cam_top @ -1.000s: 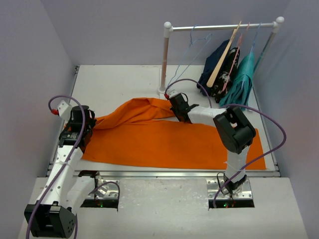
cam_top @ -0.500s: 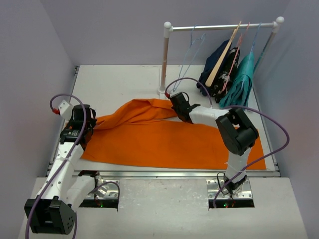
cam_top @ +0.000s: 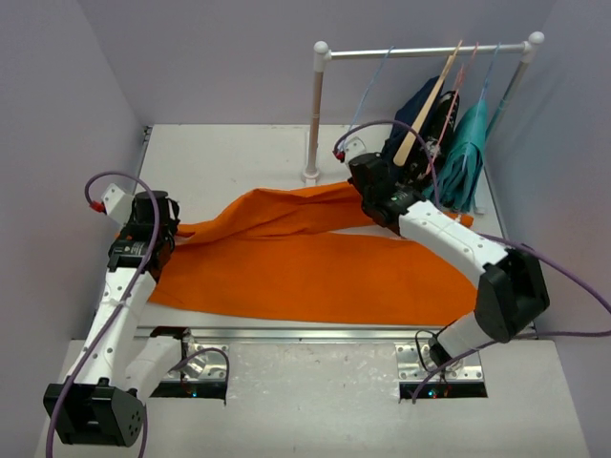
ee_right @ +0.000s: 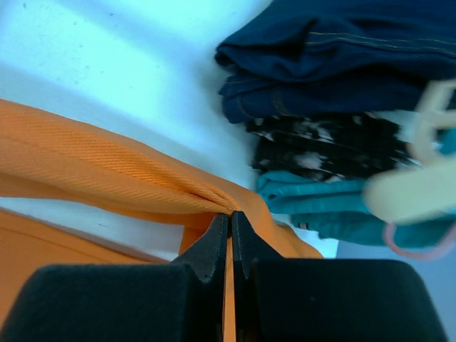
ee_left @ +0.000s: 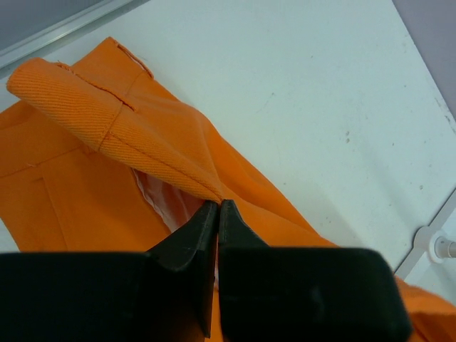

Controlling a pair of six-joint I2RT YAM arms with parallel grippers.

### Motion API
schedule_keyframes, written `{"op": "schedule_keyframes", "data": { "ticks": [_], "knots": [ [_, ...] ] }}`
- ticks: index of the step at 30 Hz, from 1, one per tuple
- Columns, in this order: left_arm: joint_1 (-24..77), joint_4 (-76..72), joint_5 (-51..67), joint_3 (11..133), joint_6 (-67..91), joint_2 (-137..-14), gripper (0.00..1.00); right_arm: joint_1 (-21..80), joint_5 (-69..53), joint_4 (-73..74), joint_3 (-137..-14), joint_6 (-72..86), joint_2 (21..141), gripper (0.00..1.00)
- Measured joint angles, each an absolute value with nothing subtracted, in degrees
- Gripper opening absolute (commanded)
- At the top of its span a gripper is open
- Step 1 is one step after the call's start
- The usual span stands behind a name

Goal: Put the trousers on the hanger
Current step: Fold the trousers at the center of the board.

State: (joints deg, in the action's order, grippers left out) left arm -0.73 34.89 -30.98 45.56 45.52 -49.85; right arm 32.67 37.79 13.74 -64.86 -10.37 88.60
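Observation:
The orange trousers (cam_top: 305, 272) lie spread across the table. My left gripper (cam_top: 153, 240) is shut on the waistband corner at their left end, which shows in the left wrist view (ee_left: 142, 135) pinched at my fingertips (ee_left: 217, 204). My right gripper (cam_top: 370, 198) is shut on a raised fold of the trousers (ee_right: 107, 171) below the rack; its tips (ee_right: 229, 214) pinch that fold. The pale blue wire hanger (cam_top: 371, 89) hangs empty from the rail, above and behind my right gripper.
A white rack with a post (cam_top: 314, 114) and a rail (cam_top: 430, 50) stands at the back. A navy garment (cam_top: 420, 119) on a tan wooden hanger (cam_top: 430, 105), a pink wire hanger (cam_top: 456, 91) and a teal garment (cam_top: 463, 153) hang there, close to my right gripper.
My right arm has swung right and back toward the rack, pulling the pinched fold of the trousers with it. My left gripper has shifted slightly left, still holding its corner.

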Motion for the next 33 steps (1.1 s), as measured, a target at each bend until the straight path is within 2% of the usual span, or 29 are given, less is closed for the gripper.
{"op": "schedule_keyframes", "data": {
  "ticks": [5, 8, 16, 20, 27, 28, 30, 31, 33],
  "knots": [
    [-0.7, 36.1, -31.3, 47.5, 45.5, -48.8, 0.0, 33.7, 41.4, 19.4, -65.6, -9.9, 81.2, 0.0],
    [-0.7, 36.7, -31.3, 48.3, 45.5, -48.7, 0.0, 34.7, 41.5, 28.7, -67.4, -6.8, 78.5, 0.0],
    [-0.7, 39.3, -32.7, 48.3, 46.1, -47.1, 0.0, 36.1, 36.8, 48.0, -64.8, 4.6, 65.7, 0.0],
    [-0.7, 41.9, -33.3, 46.1, 49.8, -46.0, 0.0, 36.1, 33.0, 51.6, -61.8, 6.9, 60.6, 0.0],
    [-0.7, 49.1, -34.3, 39.4, 58.2, -42.0, 0.0, 36.8, 25.6, 53.3, -54.6, 8.1, 59.7, 0.0],
    [-0.7, 50.2, -34.4, 39.2, 59.4, -41.2, 0.21, 37.0, 24.8, 53.3, -54.0, 8.1, 59.5, 0.0],
    [-0.7, 51.6, -34.6, 38.8, 61.4, -38.6, 0.94, 37.3, 23.7, 53.5, -53.2, 8.0, 59.0, 0.0],
    [-0.7, 52.3, -34.8, 38.6, 62.2, -36.8, 1.0, 37.4, 23.4, 53.6, -53.0, 8.1, 58.9, 0.0],
    [-0.7, 53.3, -34.7, 38.5, 63.0, -33.4, 1.0, 37.7, 23.0, 53.6, -53.0, 8.1, 58.9, 0.0]
  ]
}}
